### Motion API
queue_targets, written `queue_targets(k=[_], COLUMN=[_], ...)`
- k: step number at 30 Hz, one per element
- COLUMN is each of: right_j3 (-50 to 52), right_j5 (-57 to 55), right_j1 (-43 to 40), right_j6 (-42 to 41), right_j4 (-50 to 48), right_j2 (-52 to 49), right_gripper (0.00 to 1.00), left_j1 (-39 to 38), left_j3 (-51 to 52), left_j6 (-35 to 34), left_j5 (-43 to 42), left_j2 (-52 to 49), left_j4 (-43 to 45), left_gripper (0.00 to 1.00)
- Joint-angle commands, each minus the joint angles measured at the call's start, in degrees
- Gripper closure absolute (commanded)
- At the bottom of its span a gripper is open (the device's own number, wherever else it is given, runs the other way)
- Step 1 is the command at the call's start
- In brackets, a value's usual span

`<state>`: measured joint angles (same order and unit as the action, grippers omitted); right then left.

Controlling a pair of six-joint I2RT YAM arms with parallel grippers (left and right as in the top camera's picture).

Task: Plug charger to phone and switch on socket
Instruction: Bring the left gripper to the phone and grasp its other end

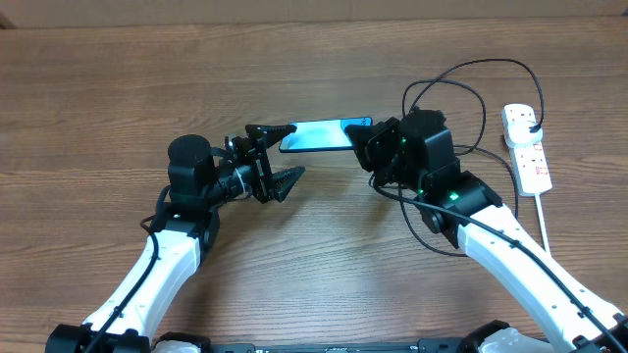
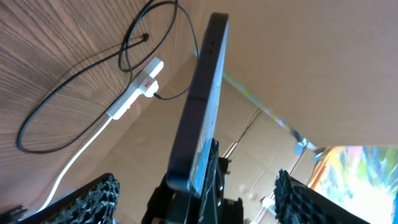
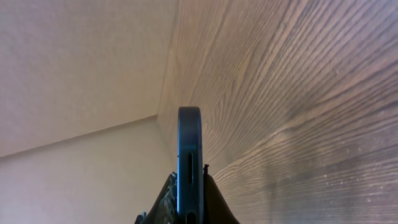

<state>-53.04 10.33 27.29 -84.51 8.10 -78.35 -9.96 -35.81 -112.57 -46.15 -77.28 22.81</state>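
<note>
Phone [image 1: 319, 135] is held above the middle of the table [image 1: 98, 98], a little toward the far edge, screen up, lengthwise between my two arms. My right gripper [image 1: 365, 142] is clamped on its right end: in the right wrist view I see the phone [image 3: 189, 155] end-on, with a finger [image 3: 163, 199] pressed against each flat side. My left gripper [image 1: 298, 148] is spread wide at the phone's left end. From the left wrist view the phone [image 2: 202, 99] runs up the middle of the gap, and the ribbed fingers [image 2: 99, 196] stand well apart from it on both sides, holding nothing. The phone is lifted, not touching the wood.

The socket [image 1: 528, 147] lies by the right edge, toward the far right corner. The charger [image 1: 500, 61] loops over the table between the socket and my right arm, with its black plug at the socket's far end. I cannot make out its connector tip.
</note>
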Motion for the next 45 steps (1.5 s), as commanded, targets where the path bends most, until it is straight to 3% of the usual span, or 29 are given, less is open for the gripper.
queue_targets(k=[1,8,14,19,32,40,43,45], right_j3=[-0.66,-0.66,-0.66,-0.66,-0.66,-0.66,-0.66,-0.66], right_j5=[-3.1,-9.05,-10.27,-10.29,-10.23,-10.23,-10.25,-10.29], right_j1=[2.25,6.91,8.76,9.77,11.98,11.98,11.98,11.98], right_j6=[-4.24,-4.22,-4.2,-4.2,-4.22,-4.2,-4.15,-3.76], right_j4=[-1.18,-1.2,-1.16,-1.16,-1.18,-0.92,-0.68,0.87], right_j2=[0.85,0.85,0.85,0.85,0.85,0.85,0.85,0.85], right_gripper=[0.96,0.96,0.96,0.96,0.96,0.96,0.88,0.75], left_j1=[-1.11,-2.73,-2.84,-2.84,-5.38,-5.44,-5.44,-5.44], left_j3=[-0.26,-0.26,-0.24,-0.26,-0.24,-0.24,-0.24,-0.24], left_j6=[-2.91,-2.93,-2.86,-2.73,-1.53,-0.28,-0.02,1.44], left_j5=[2.19,4.63,5.9,6.88,10.91,12.28,12.96,13.79], left_j2=[-0.48,-0.48,-0.48,-0.48,-0.5,-0.5,-0.5,-0.5], left_j4=[0.5,0.63,0.61,0.61,0.55,0.07,-0.04,-0.13], left_gripper=[0.2,0.3,0.55,0.64,0.7,0.96,0.96,0.96])
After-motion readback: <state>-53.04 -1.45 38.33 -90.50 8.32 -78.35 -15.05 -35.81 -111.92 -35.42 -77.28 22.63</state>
